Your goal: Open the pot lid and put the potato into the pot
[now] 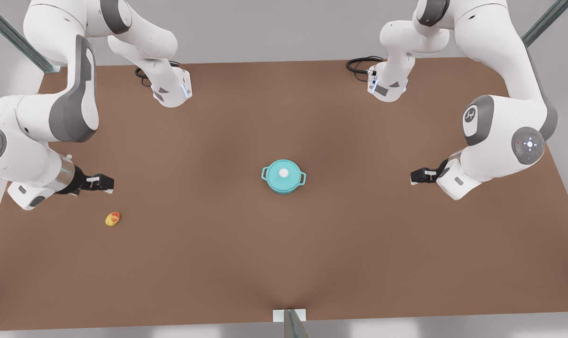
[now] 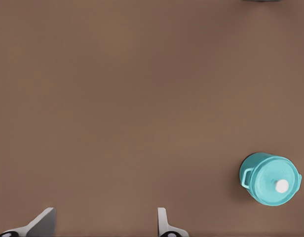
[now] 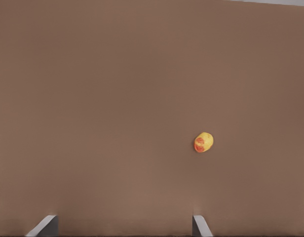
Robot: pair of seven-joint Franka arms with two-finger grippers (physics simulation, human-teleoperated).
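the potato (image 1: 112, 218) lies on the bare table (image 1: 284, 263) toward the front view's left, near eight o'clock from the pot (image 1: 284, 177) and well apart from it. just beyond it hangs the right gripper (image 1: 106, 184), fingers spread and empty, the potato ahead of it in its wrist view. mid-table sits the pot, its pot lid (image 1: 284, 172) on, white knob centred. at three o'clock from the pot the left gripper (image 1: 416, 176) waits, parted and empty. judged best: bring the left gripper straight above the knob, pinch it squarely, lift vertically so the pot stays put, then fetch the potato.
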